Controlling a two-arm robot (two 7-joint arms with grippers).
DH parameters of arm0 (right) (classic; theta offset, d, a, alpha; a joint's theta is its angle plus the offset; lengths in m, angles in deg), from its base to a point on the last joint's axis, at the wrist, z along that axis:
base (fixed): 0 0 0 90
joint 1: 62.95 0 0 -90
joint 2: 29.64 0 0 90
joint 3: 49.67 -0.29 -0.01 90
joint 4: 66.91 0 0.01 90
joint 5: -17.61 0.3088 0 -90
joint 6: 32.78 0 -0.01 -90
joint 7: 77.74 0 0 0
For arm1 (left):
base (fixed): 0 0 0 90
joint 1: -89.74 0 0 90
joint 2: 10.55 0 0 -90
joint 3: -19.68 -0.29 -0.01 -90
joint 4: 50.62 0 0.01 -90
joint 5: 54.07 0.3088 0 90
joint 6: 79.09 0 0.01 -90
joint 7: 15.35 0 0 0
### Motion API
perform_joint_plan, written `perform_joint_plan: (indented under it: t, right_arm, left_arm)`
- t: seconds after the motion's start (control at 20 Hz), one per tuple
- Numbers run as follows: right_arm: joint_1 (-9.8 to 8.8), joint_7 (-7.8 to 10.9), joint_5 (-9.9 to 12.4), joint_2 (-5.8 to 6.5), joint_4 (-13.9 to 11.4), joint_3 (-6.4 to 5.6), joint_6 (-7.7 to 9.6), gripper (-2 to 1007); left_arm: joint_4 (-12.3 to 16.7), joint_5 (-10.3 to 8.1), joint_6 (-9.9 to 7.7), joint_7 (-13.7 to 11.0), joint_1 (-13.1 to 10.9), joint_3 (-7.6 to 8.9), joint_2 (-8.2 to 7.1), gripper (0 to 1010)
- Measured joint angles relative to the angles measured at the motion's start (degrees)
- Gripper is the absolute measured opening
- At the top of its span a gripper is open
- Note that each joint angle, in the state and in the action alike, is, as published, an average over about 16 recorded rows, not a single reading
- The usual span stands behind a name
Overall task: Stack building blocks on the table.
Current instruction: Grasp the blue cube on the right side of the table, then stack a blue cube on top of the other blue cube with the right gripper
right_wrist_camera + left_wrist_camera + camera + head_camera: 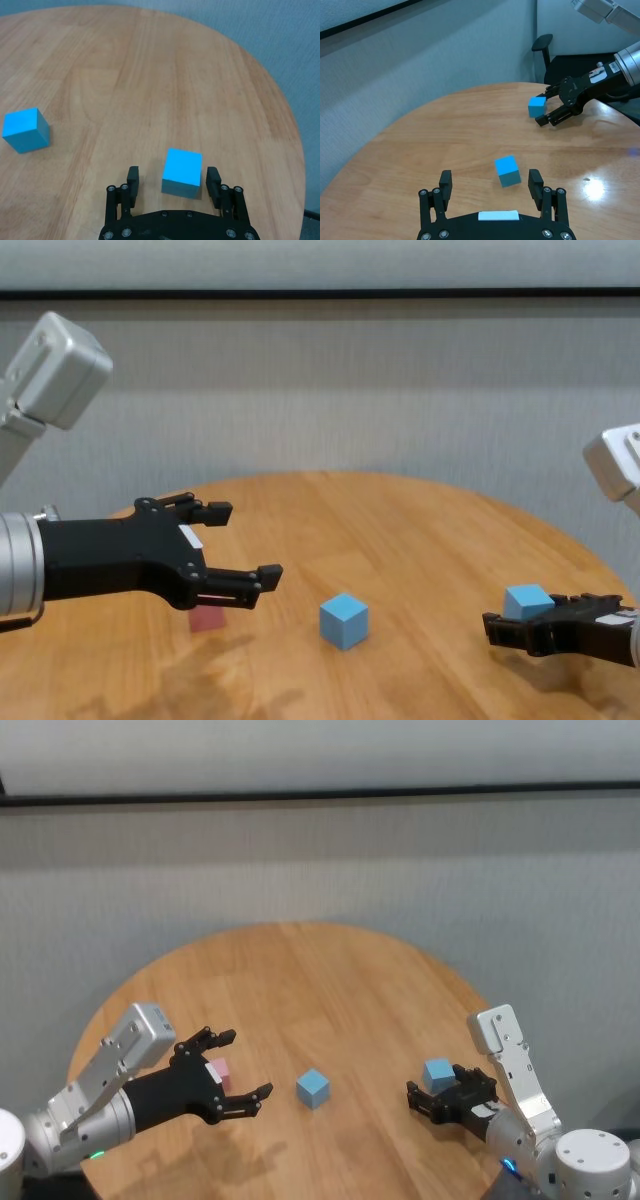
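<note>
Open left gripper [238, 1070] hovers above pink cube [218, 1072]; open right gripper [432, 1098] straddles one light blue cube [438, 1075], another [313, 1089] sits between.

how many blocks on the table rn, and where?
3. A pink block sits under the open left end effector. One light blue block lies mid-table. The other light blue block sits between the fingers of the open right end effector. None stacked.

3 cubes unstacked on round wood worktop [300, 980]: pink cube [219, 1071] left, blue cube [313, 1089] centre, second blue cube [437, 1075] right, well apart.
</note>
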State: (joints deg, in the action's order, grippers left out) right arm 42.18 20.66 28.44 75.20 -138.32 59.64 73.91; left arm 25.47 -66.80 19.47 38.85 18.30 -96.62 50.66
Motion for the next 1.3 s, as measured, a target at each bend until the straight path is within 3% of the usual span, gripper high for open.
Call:
perform_joint_plan:
  t: [0.45,0.7,1.0,1.3]
  right_arm:
    - [-0.21,0.65,-0.80,-0.53,-0.01,-0.92,0.10,570]
    - [-0.37,1.48,-1.26,-0.84,-0.17,-1.52,-0.67,449]
    - [0.27,4.65,-1.62,-0.91,-0.10,-1.69,-4.06,377]
    - [2.27,9.99,-1.21,-0.95,1.32,-0.91,-9.27,371]
  left_arm:
    - [0.00,0.00,0.00,0.00,0.00,0.00,0.00,1000]
    - [0.00,0.00,0.00,0.00,0.00,0.00,0.00,1000]
    - [0.00,0.00,0.00,0.00,0.00,0.00,0.00,1000]
    - [0.00,0.00,0.00,0.00,0.00,0.00,0.00,1000]
